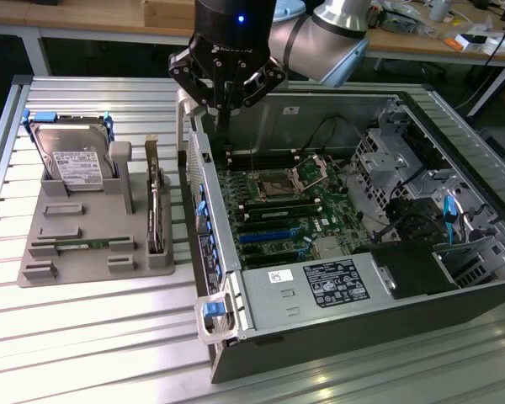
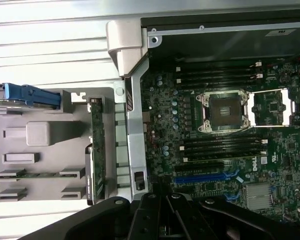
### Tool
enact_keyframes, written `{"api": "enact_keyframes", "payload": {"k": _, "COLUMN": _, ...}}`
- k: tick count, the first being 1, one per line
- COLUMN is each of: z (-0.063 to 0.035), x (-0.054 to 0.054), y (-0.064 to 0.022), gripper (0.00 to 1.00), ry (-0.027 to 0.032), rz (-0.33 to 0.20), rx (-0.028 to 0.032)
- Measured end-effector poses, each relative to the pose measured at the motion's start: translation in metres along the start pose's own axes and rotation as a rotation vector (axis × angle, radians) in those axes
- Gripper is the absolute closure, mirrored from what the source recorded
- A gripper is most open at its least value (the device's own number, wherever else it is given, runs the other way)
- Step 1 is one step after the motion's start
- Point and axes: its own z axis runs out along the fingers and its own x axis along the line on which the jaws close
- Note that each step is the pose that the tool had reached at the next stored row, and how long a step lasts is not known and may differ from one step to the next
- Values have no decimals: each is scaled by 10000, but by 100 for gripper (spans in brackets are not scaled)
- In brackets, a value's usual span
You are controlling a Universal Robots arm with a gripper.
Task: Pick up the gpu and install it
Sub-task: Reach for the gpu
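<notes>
Shut gripper (image 1: 223, 124) (image 2: 165, 216) over the computer box (image 1: 212, 220) (image 2: 136, 125)
The gripper's fingers were pressed together with nothing between them. It hung over one corner of the open computer box. The gpu (image 1: 156, 210) (image 2: 97, 150) stood on its edge in a gray holder (image 1: 84, 252) (image 2: 35, 135) just beside the box, on the exterior view's left of it. A hard drive (image 1: 71, 160) stood in the same holder, farther from the box.
</notes>
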Motion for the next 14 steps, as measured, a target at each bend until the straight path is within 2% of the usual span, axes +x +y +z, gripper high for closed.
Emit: {"api": "enact_keyframes", "payload": {"k": 14, "z": -2, "x": 56, "y": -4, "gripper": 89, "ry": 0, "rz": 0, "rx": 0}}
